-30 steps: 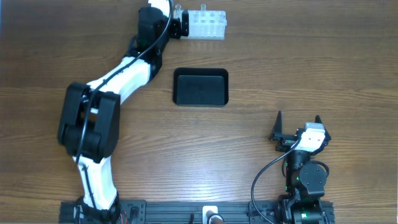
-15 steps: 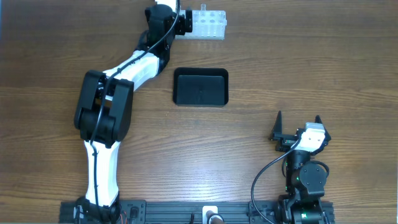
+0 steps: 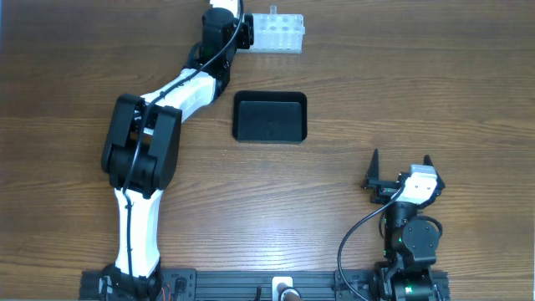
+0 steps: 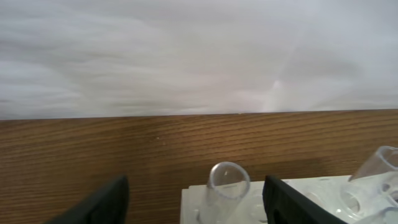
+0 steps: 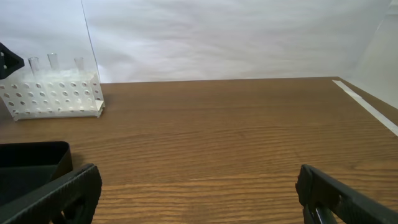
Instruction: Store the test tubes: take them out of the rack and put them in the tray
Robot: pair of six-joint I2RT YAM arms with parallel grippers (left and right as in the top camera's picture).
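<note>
A brown wood-grain tabletop (image 3: 435, 100) spreads across the top view, its grain running from 9 o'clock to 3 o'clock. Along its 12 o'clock edge rises a plain white backdrop wall (image 5: 236, 37) (a thin vertical seam shows in it). A narrow white tape strip (image 5: 368, 107) lies on the wood toward the 3 o'clock side.

No lettering, label, number or sign can be read anywhere: not on the white test-tube rack (image 3: 279, 32) at the far edge of the wooden table (image 3: 435, 92), nor on the black tray (image 3: 270, 117) just in front of it.
</note>
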